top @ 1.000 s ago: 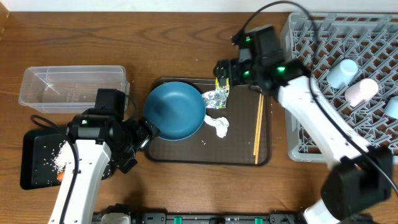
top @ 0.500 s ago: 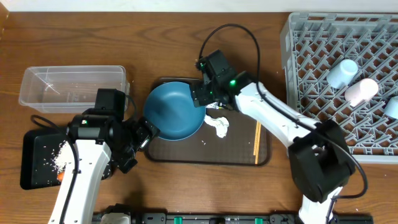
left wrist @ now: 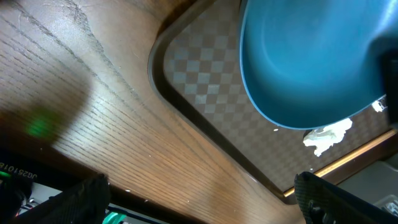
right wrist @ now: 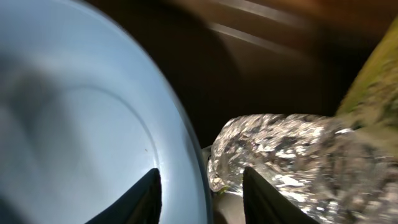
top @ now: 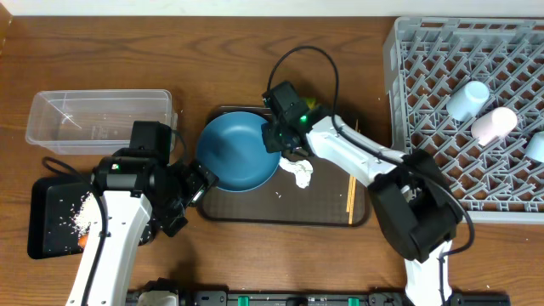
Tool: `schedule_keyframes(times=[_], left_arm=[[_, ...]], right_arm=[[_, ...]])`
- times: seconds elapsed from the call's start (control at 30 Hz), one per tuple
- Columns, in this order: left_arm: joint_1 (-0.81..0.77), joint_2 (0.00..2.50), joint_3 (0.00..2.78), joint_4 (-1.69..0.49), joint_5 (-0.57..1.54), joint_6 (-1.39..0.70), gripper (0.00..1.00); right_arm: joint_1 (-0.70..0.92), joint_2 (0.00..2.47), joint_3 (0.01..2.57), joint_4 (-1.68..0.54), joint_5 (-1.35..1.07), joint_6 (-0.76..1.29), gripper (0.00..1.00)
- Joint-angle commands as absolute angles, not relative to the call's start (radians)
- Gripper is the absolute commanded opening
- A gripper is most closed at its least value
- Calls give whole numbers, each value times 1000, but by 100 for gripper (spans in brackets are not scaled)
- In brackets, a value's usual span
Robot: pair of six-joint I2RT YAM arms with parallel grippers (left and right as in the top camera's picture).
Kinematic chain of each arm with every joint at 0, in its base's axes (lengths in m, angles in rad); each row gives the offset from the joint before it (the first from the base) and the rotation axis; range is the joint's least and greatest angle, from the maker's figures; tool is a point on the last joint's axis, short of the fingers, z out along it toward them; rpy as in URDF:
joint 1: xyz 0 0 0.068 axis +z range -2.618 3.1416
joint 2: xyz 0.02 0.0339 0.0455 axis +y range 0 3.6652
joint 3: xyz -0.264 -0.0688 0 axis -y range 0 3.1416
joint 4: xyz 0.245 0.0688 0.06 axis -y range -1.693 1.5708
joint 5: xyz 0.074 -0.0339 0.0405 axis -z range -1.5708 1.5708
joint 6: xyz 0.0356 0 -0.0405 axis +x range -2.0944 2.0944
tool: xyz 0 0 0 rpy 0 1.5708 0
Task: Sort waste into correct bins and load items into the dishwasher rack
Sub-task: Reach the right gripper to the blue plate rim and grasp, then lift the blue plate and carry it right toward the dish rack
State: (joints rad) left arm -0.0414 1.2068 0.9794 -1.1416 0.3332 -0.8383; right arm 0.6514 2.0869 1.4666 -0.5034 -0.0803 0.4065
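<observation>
White arm links [top: 348, 155], black joints and cable [top: 335, 76], apparently green indicator lights [top: 299, 119].

Crowded at plate [top: 234, 153] rim's 3 o'clock by foil [right wrist: 280, 155], tissue [top: 298, 172] at 4; passable over table [top: 212, 68] at 12.

My bench [top: 255, 34] is brown, grained wood. On it sits a dark brown serving tray [top: 323, 208] with a checkered floor. Well right of the tray lies a pale pink cup [top: 493, 125].
</observation>
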Motion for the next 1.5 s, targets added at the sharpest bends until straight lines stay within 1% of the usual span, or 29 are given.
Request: schedule_keyframes(times=[0.0, 0.07, 0.2, 0.27, 0.47, 0.6, 0.73, 0.87, 1.07, 1.2, 1.27, 1.47], left_arm=[[-44, 1209, 984, -1143, 319, -844, 98], [-44, 1209, 984, -1143, 319, -844, 98], [-44, 1209, 984, -1143, 319, -844, 98], [-44, 1209, 984, -1144, 319, -844, 98], [-44, 1209, 984, -1144, 319, -844, 98], [-44, 1209, 984, -1144, 319, -844, 98], [-44, 1209, 984, -1144, 319, -844, 98], [-44, 1209, 984, -1143, 319, -844, 98], [-44, 1209, 984, -1144, 319, -844, 98], [-44, 1209, 984, -1144, 319, -844, 98], [-44, 1209, 984, -1143, 319, -844, 98], [-44, 1209, 984, -1143, 319, -844, 98]], right_arm=[[662, 2114, 1467, -496, -55, 438, 35], [662, 2114, 1467, -492, -46, 437, 28], [661, 2105, 1478, -490, -41, 436, 6], [659, 2092, 1488, -495, -41, 437, 2], [634, 2011, 1549, -562, -41, 437, 1], [587, 1934, 1581, -609, -41, 437, 1], [477, 1821, 1591, -624, -40, 429, 1], [343, 1716, 1591, -641, 33, 411, 1], [124, 1615, 1591, -638, 244, 329, 1], [-15, 1617, 1589, -583, 462, 253, 1], [-64, 1625, 1589, -540, 523, 208, 1], [-199, 1675, 1589, -312, 652, -69, 1]])
